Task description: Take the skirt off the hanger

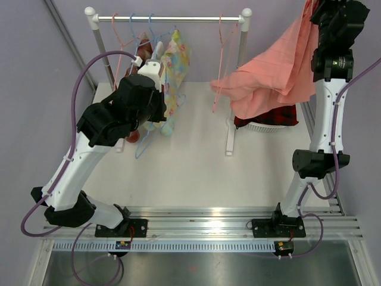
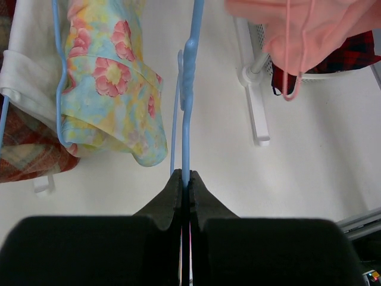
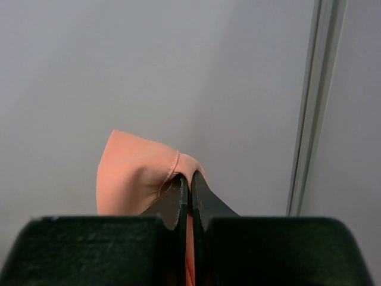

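The salmon-pink skirt point(image 1: 280, 68) hangs from my right gripper point(image 1: 314, 6), raised high at the back right. In the right wrist view the gripper point(image 3: 189, 177) is shut on a fold of the skirt point(image 3: 134, 173). The skirt's lower left edge reaches a pink hanger point(image 1: 221, 59) on the rail; I cannot tell whether it is still clipped to it. My left gripper point(image 2: 186, 173) is shut on a blue hanger point(image 2: 187, 89), which bears no garment, beside a floral garment point(image 2: 113, 89). The skirt point(image 2: 321, 24) and the pink hanger point(image 2: 290, 65) also show in the left wrist view.
A white clothes rack point(image 1: 169, 18) spans the back of the table, with its right post foot point(image 1: 230, 140) in the middle. Floral and plaid garments point(image 1: 175, 65) hang at its left. A white basket point(image 1: 265, 126) holding a red plaid garment point(image 1: 271, 116) sits under the skirt.
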